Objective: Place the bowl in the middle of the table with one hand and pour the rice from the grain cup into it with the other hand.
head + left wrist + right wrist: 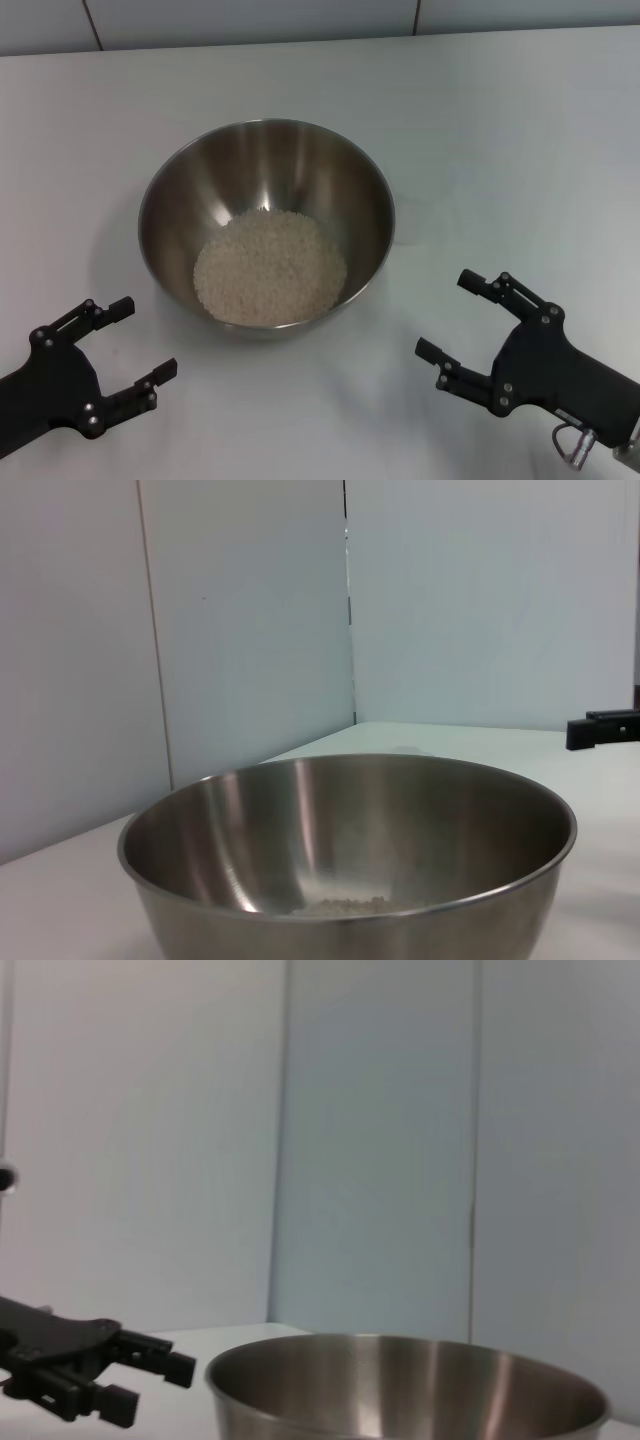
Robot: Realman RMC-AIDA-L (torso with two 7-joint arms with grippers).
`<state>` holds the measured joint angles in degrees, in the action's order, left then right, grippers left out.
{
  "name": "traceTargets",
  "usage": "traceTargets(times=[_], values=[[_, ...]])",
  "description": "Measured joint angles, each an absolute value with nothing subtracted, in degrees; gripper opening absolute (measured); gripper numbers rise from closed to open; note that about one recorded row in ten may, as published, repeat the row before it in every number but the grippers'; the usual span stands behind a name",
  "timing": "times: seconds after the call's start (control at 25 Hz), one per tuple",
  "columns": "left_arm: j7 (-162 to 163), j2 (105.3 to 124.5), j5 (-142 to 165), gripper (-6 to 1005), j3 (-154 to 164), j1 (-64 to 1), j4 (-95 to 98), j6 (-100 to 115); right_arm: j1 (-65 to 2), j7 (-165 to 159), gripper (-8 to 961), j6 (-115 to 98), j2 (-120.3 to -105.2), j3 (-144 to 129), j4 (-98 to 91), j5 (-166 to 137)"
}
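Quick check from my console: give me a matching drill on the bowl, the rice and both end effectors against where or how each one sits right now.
Things:
1. bowl
2. rice
3. left end effector
4. right end effector

Places or states:
A. open, near the table's front edge on the robot's right
B. piled in the bottom of the bowl
C. standing upright mid-table
D. open, near the front edge on the robot's left

Pairs: 1-C, 2-B, 3-D, 4-A

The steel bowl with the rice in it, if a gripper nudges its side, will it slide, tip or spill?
The bowl probably slides rather than tips: it is wide, and the rice lies low in its bottom. Its polished rounded wall looks slippery, so a finger may glance off. Spilling seems unlikely, since the grains sit well below the rim. Both the left gripper and the right gripper are open, apart from it.
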<state>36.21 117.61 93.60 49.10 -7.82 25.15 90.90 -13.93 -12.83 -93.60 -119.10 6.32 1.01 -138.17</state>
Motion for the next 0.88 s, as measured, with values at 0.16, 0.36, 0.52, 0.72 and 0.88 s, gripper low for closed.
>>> traceTargets(times=[0.16, 0.36, 0.52, 0.72, 0.88], values=[[36.21, 117.82, 94.07, 815, 49.12, -7.82, 25.18, 91.32, -14.14, -13.09, 836, -93.08, -119.19, 6.28, 0.74, -138.31], [36.21, 117.86, 94.42, 815, 49.13, -7.82, 25.22, 91.36, -14.15, -13.17, 835, -91.86, -119.28, 6.63, 0.71, -138.17], [36.21, 117.86, 94.42, 815, 49.08, -7.82, 25.22, 91.4, -14.16, -13.54, 835, -91.51, -119.28, 6.63, 0.74, -138.17], [36.21, 117.86, 94.41, 815, 48.98, -7.82, 25.22, 91.41, -14.23, -13.7, 834, -91.49, -119.27, 6.6, 0.69, -138.17], [36.21, 117.86, 94.41, 815, 48.95, -7.82, 25.22, 91.41, -14.24, -13.71, 834, -91.37, -119.26, 6.65, 0.63, -138.17]])
